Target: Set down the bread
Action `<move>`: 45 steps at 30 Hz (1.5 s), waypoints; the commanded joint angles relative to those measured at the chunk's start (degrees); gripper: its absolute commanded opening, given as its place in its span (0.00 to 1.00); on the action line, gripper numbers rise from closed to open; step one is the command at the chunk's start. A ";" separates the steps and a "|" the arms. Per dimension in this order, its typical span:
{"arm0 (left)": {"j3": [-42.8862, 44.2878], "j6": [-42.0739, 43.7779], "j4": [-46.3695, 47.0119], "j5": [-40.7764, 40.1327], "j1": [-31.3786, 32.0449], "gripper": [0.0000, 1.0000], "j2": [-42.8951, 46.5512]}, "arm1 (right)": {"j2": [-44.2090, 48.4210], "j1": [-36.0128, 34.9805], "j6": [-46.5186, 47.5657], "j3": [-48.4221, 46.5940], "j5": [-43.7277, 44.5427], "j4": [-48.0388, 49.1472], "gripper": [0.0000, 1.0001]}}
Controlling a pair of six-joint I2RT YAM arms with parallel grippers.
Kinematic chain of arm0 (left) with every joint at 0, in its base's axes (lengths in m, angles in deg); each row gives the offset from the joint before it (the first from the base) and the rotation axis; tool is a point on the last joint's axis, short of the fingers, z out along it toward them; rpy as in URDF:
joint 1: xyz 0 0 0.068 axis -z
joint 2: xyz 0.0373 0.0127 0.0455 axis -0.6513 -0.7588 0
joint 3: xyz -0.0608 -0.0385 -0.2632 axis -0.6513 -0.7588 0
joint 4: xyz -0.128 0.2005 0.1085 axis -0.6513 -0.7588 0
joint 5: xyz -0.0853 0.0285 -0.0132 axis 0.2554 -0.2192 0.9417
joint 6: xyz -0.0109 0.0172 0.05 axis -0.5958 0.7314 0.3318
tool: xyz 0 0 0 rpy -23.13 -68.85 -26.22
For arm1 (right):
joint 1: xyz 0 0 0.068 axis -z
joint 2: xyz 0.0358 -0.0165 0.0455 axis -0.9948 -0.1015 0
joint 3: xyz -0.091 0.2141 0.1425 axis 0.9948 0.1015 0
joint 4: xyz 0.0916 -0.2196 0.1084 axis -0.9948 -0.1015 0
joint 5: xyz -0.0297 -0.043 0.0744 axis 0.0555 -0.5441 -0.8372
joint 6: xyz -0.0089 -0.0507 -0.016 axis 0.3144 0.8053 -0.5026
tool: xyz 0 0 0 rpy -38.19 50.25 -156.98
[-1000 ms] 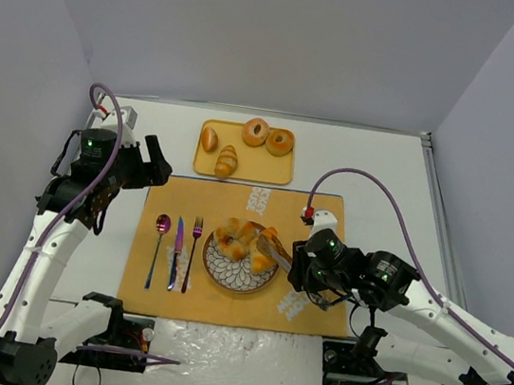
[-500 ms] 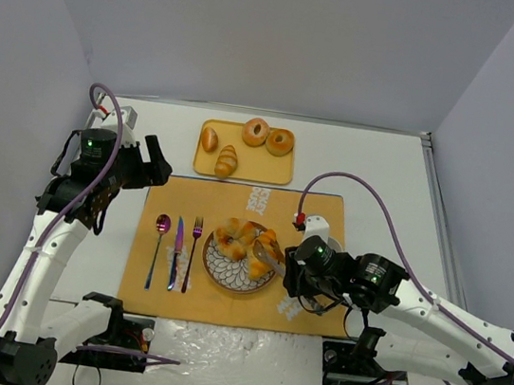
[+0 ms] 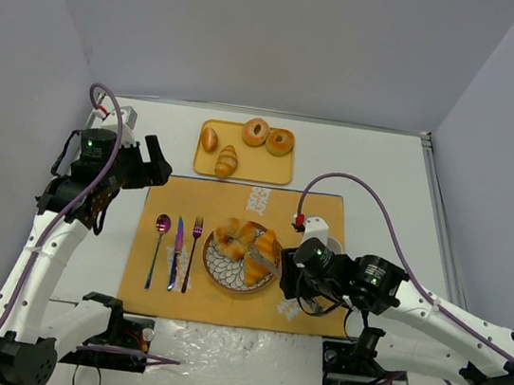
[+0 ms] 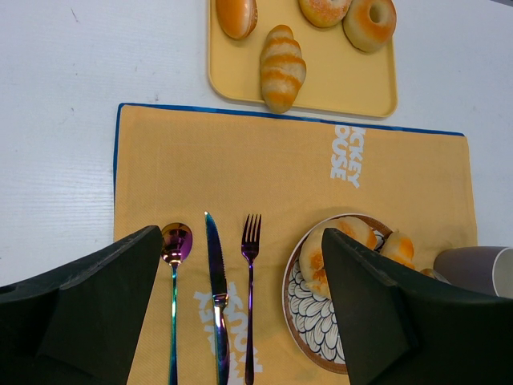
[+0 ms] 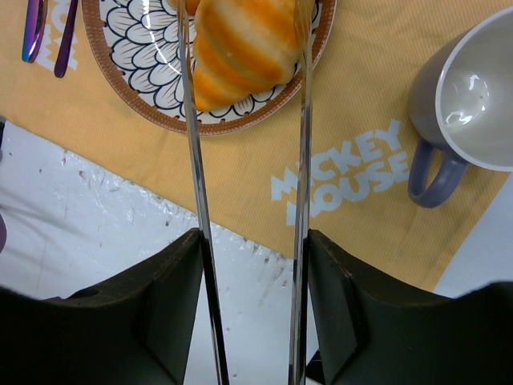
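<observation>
In the right wrist view a striped croissant-shaped bread (image 5: 244, 44) rests on the patterned plate (image 5: 148, 60). My right gripper (image 5: 252, 249) is shut on metal tongs (image 5: 196, 184), and their two arms run along both sides of this bread. From above, the plate (image 3: 216, 280) holds this bread (image 3: 267, 247) and one more piece (image 3: 235, 235). The right gripper (image 3: 295, 276) sits just right of it. My left gripper (image 3: 151, 163) hangs open and empty over the table's left side, seen in its own view as the left gripper (image 4: 240, 241).
A yellow tray (image 3: 284, 172) at the back holds a croissant (image 3: 227, 161), a small roll (image 3: 210, 138) and two ring-shaped breads (image 3: 256, 131). Spoon (image 3: 158, 246), knife (image 3: 175, 253) and fork (image 3: 193, 251) lie on the orange placemat (image 3: 321, 211). A grey mug (image 5: 469, 104) stands right of the plate.
The right arm has pushed left toward the plate and brought the bread down onto it. The tong arms have spread wider. The left arm has not moved.
</observation>
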 commanded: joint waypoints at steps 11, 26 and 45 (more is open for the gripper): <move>1.05 0.17 3.88 0.71 -0.25 0.78 0.28 | 0.26 -0.70 0.01 -9.37 6.33 0.57 0.48; 1.05 0.08 3.88 0.88 -0.25 0.78 0.42 | -15.32 22.94 14.22 -24.97 14.32 8.76 0.49; 1.05 0.08 3.91 1.06 -0.25 0.78 0.09 | -48.08 61.76 17.27 -36.99 0.82 24.43 0.48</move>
